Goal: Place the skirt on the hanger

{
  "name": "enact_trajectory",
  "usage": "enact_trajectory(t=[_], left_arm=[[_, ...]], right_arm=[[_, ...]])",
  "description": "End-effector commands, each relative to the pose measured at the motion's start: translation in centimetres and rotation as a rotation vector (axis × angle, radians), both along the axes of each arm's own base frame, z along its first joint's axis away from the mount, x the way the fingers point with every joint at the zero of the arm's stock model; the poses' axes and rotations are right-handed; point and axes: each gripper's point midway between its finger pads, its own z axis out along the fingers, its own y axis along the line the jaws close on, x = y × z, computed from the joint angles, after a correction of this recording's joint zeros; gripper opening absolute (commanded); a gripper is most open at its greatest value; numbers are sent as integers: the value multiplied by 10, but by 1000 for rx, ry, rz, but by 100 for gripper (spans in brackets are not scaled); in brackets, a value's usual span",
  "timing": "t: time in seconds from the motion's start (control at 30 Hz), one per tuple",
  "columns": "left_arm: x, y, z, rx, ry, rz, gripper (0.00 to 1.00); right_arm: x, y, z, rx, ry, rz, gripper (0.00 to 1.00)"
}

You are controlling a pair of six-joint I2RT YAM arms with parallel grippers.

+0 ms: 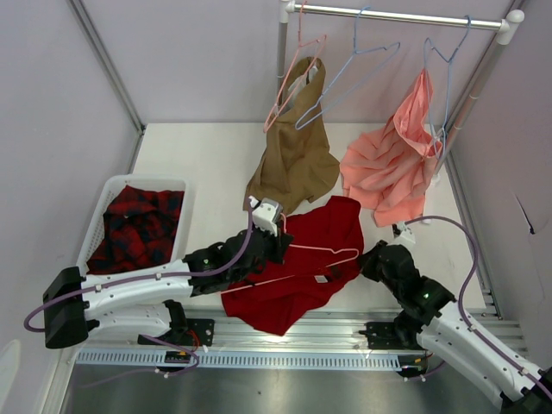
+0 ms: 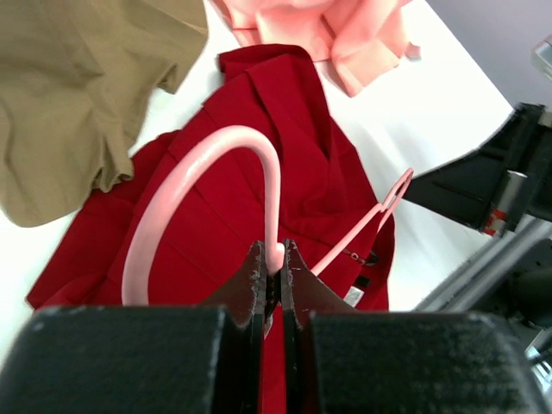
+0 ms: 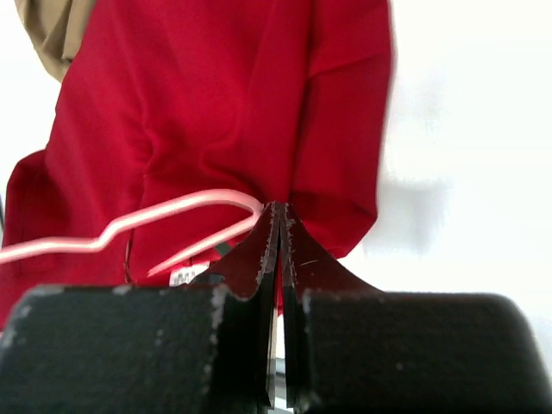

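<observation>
The deep-red skirt (image 1: 317, 226) lies spread on the table in front of both arms. On top of it rests the pale-pink hanger (image 1: 321, 249). My left gripper (image 1: 286, 244) is shut on the hanger's hook; the left wrist view shows the curved hook (image 2: 185, 185) rising from the closed left gripper (image 2: 274, 254) over the skirt (image 2: 285, 112). At the skirt's right edge my right gripper (image 1: 369, 257) is shut, pinching red cloth. In the right wrist view the right gripper (image 3: 278, 211) stands against the skirt (image 3: 216, 103), right beside the hanger's rounded shoulder end (image 3: 172, 207).
A tan garment (image 1: 293, 159) and a salmon-pink garment (image 1: 392, 168) hang from the rail (image 1: 397, 15) at the back, beside light-blue hangers (image 1: 349, 73). A white basket (image 1: 97, 226) with a plaid garment stands at the left. Walls close in on both sides.
</observation>
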Motion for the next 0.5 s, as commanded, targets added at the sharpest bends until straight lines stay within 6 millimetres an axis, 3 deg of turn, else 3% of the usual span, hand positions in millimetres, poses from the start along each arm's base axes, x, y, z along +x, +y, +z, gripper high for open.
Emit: enact_trajectory(t=[0.0, 0.1, 0.17, 0.3, 0.43, 0.47], left_arm=[[14, 9, 19, -23, -29, 96, 0], [15, 12, 13, 7, -12, 112, 0], [14, 10, 14, -1, -10, 108, 0], [14, 7, 13, -5, -1, 107, 0], [15, 5, 12, -4, 5, 108, 0], [16, 5, 14, -6, 6, 112, 0]], right_arm=[[-2, 20, 26, 56, -71, 91, 0], [-12, 26, 34, 59, -112, 138, 3], [-15, 29, 38, 49, -144, 156, 12], [-22, 53, 49, 55, -218, 270, 20], [-23, 70, 35, -8, -199, 340, 23], [-22, 72, 24, -42, -170, 352, 23]])
